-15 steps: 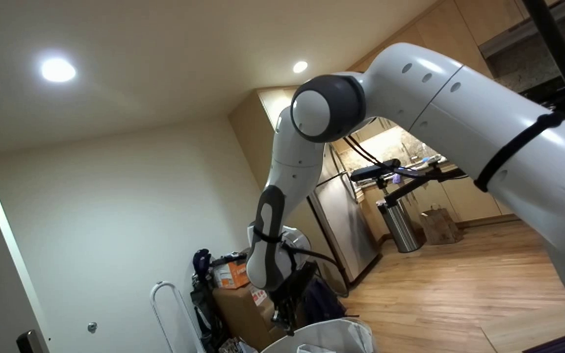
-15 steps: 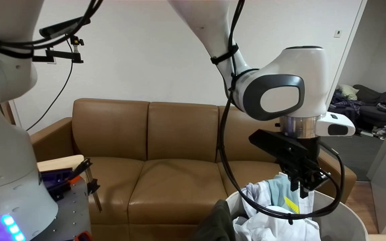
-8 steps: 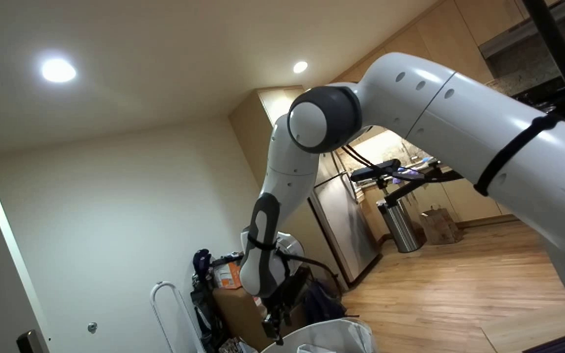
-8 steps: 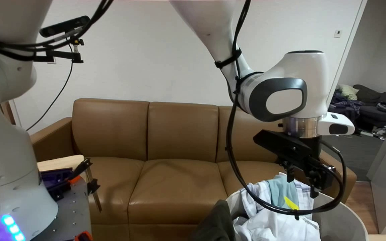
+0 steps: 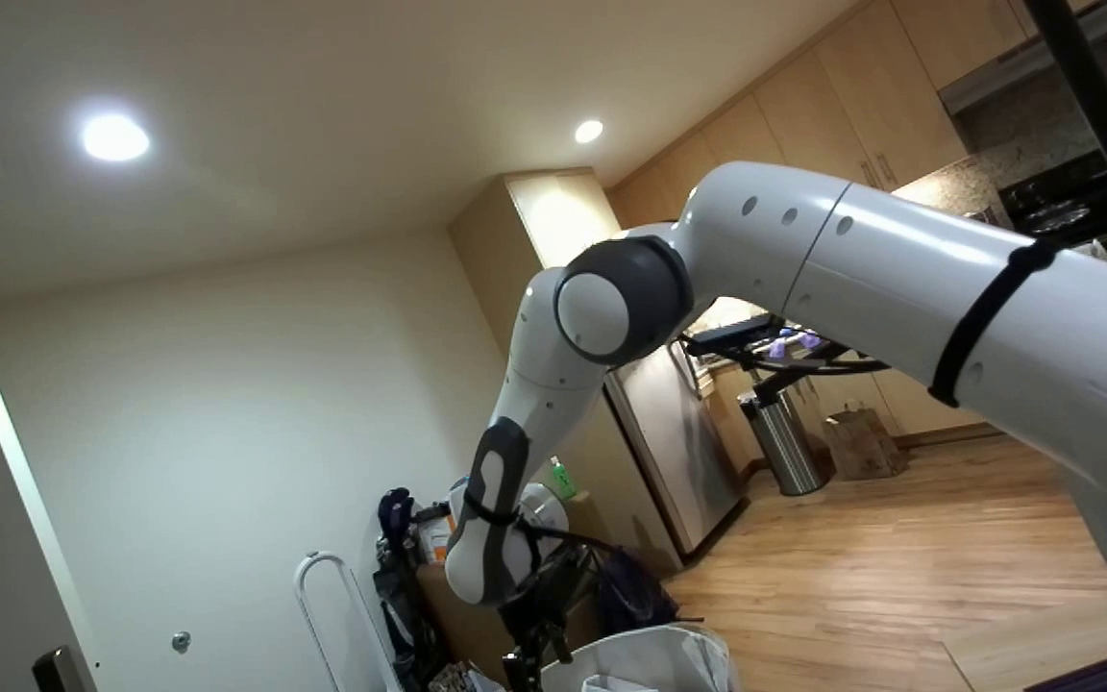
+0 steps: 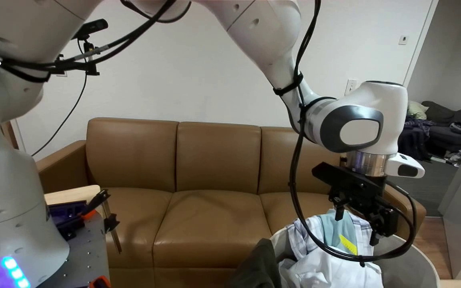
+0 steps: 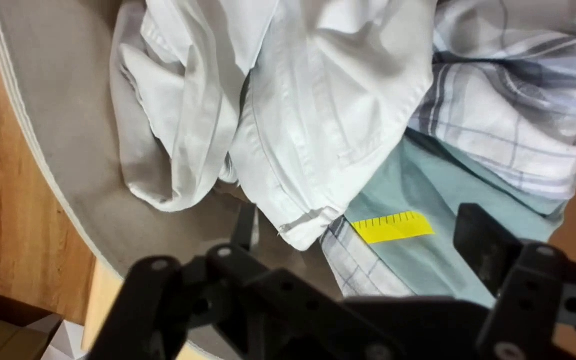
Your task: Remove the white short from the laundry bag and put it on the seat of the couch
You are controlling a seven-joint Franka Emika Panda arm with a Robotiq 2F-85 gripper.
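My claw (image 7: 358, 220) is spread wide and grips nothing. It hangs over the laundry bag (image 6: 412, 268), which stands well apart from the metal worktop (image 6: 88, 242), out past the edge that faces it. The white short (image 7: 318, 110), as I take the crumpled white cloth to be, is in the bag. From me its bulk lies lower and, as I judge, toward that facing edge of the worktop. Its long axis runs back under me, narrowing to a tip that shows in my gap in the wrist view, close to one finger (image 7: 242, 225) and farther from the other finger (image 7: 485, 250). How deep the tip sits below me I cannot tell.

My closing line runs across that long axis, which should suit a pinch. But the other finger shows over a blue-green cloth (image 7: 430, 182) with a yellow strip (image 7: 393, 227), so squeezing here would likely gather that too. I reckon I need to shift toward the worktop edge, onto the white bulk, then sink. The goal, the seat (image 6: 210, 222) of the couch (image 6: 218, 156), begins behind the worktop's far corner and runs toward the bag.
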